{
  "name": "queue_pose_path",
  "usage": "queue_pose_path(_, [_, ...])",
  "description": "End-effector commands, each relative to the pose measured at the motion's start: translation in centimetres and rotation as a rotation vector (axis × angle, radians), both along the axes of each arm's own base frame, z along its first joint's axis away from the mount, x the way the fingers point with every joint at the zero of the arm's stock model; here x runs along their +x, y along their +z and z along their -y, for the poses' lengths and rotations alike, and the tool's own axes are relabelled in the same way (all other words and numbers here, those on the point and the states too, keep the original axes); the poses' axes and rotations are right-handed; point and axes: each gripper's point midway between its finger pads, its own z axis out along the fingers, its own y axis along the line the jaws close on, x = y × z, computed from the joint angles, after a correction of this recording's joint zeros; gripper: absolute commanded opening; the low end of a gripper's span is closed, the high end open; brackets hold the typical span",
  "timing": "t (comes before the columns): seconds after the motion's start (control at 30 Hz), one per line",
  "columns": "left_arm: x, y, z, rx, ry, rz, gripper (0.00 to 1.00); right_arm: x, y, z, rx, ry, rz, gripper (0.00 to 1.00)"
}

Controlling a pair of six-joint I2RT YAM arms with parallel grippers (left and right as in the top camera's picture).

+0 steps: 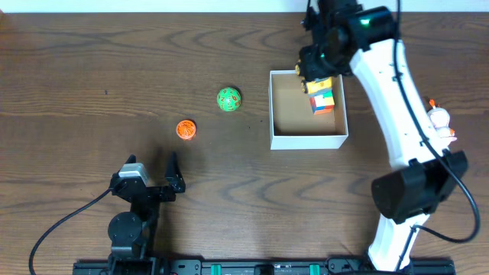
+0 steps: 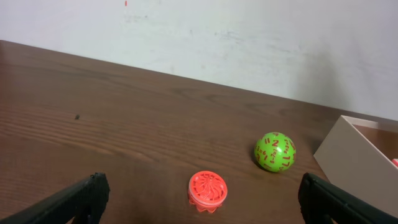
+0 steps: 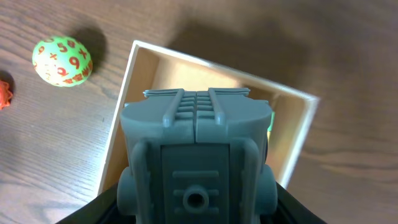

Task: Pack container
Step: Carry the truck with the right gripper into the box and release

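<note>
The container [image 1: 306, 141] is a shallow white box with a tan inside, right of the table's middle. My right gripper [image 1: 312, 67] hovers over its far side, shut on a grey ribbed toy [image 3: 196, 143] that fills the right wrist view above the box [image 3: 118, 134]. A multicoloured cube [image 1: 322, 102] lies inside the box. A green numbered ball [image 1: 228, 99] and an orange ridged disc [image 1: 186, 130] lie on the table left of the box. My left gripper [image 1: 153, 176] is open and empty, near the front, with the disc [image 2: 208, 190] ahead between its fingers.
A small white and orange figure [image 1: 438, 119] stands at the right, beside the right arm. The left wrist view shows the green ball [image 2: 274, 151] and the box corner [image 2: 354, 149] to its right. The table's far edge meets a pale wall.
</note>
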Motion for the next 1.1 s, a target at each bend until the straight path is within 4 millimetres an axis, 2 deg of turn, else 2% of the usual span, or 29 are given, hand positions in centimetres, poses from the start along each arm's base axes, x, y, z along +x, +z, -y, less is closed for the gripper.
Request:
queue_pose_path(0.0, [-0.1,-1.6,-0.3,0.013,0.014,-0.048,0.98,-0.2,-2.3,-1.3,0.005,-0.064,-0.059,0.44])
queue_pose_path(0.33, [-0.1,-1.6,-0.3,0.013,0.014,-0.048,0.98,1.1,-7.4,-2.0,-0.005,-0.158,-0.138,0.45])
queue_pose_path(0.5, [-0.1,-1.6,-0.3,0.013,0.014,-0.048,0.98,1.6,-8.6,-2.0,-0.013,-0.173,-0.146,0.45])
queue_pose_path(0.67, [-0.1,-1.6,-0.3,0.013,0.014,-0.048,0.98,2.2,-9.5,-1.1,-0.069,-0.202,-0.128,0.45])
queue_pose_path(1.07, [-0.1,-1.6,-0.3,0.013,0.014,-0.048,0.98,1.8,-13.4,-0.9,-0.104,-0.202,-0.207,0.47])
